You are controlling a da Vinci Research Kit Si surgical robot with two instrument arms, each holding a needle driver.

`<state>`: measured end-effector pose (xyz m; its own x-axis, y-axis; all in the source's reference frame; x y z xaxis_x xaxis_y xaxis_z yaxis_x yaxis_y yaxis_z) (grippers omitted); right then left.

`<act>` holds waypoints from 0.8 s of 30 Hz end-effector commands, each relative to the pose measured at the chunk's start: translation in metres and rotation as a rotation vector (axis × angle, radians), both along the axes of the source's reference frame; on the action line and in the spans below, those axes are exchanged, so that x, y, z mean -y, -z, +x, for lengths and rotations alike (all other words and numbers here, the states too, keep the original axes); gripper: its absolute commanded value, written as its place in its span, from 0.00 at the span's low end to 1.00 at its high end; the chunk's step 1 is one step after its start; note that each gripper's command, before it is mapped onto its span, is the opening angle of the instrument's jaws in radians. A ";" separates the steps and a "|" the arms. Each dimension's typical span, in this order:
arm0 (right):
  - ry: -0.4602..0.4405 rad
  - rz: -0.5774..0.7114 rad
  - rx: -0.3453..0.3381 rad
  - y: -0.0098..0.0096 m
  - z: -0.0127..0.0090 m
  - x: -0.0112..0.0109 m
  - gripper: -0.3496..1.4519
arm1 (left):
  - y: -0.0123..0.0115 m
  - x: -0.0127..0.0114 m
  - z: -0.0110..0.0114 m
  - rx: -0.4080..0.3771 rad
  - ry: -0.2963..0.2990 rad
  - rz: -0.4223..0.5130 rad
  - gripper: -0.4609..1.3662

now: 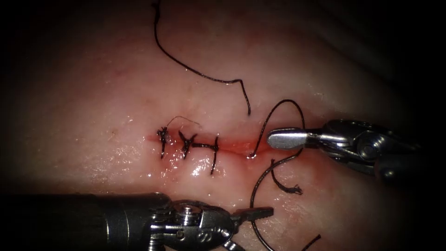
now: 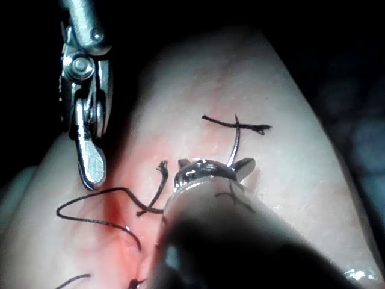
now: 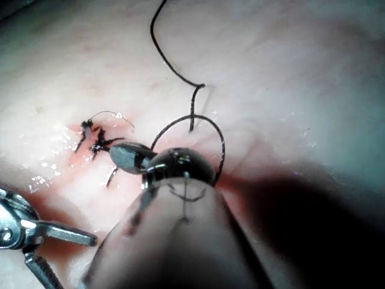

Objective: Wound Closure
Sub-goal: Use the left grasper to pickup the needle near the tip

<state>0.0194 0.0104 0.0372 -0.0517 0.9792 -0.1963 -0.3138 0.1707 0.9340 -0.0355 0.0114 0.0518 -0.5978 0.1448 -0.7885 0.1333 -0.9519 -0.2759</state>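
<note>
The tissue has a horizontal cut with three dark stitches at its left end. Thread rises from the cut's right part, arcs over my right tool and comes down behind it toward the left tool, forming a loop around the shut jaws. Those jaws hold nothing that I can see. A short frayed tail lies just below the cut. My left tool lies low in the endoscope view with its jaws open, and the thread runs between them. The right tool hangs over the cut.
A long free strand of thread lies on the tissue above the cut, ending near the loop. Red fluid wets the open right part of the cut. The tissue falls off into darkness at the picture's edges.
</note>
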 end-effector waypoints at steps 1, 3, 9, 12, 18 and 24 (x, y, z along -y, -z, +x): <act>0.000 -0.001 0.005 0.0000 0.0000 0.0000 0.00 | 0.0001 0.0001 -0.0002 -0.020 -0.036 0.008 0.62; 0.000 -0.001 0.005 0.0000 0.0000 0.0000 0.00 | -0.0001 0.0005 -0.0002 -0.052 -0.079 0.014 0.63; 0.000 -0.001 0.005 -0.0001 0.0000 0.0000 0.00 | -0.0010 0.0014 -0.0007 -0.107 -0.143 0.020 0.58; 0.000 -0.002 0.005 -0.0001 0.0000 0.0000 0.00 | -0.0013 0.0013 -0.0013 -0.117 -0.157 0.017 0.60; 0.001 -0.004 0.004 -0.0002 -0.0002 0.0003 0.00 | -0.0017 0.0011 -0.0027 -0.127 -0.170 0.005 0.52; 0.004 -0.010 0.002 -0.0004 -0.0008 0.0009 0.00 | -0.0021 0.0014 -0.0033 -0.157 -0.210 0.015 0.18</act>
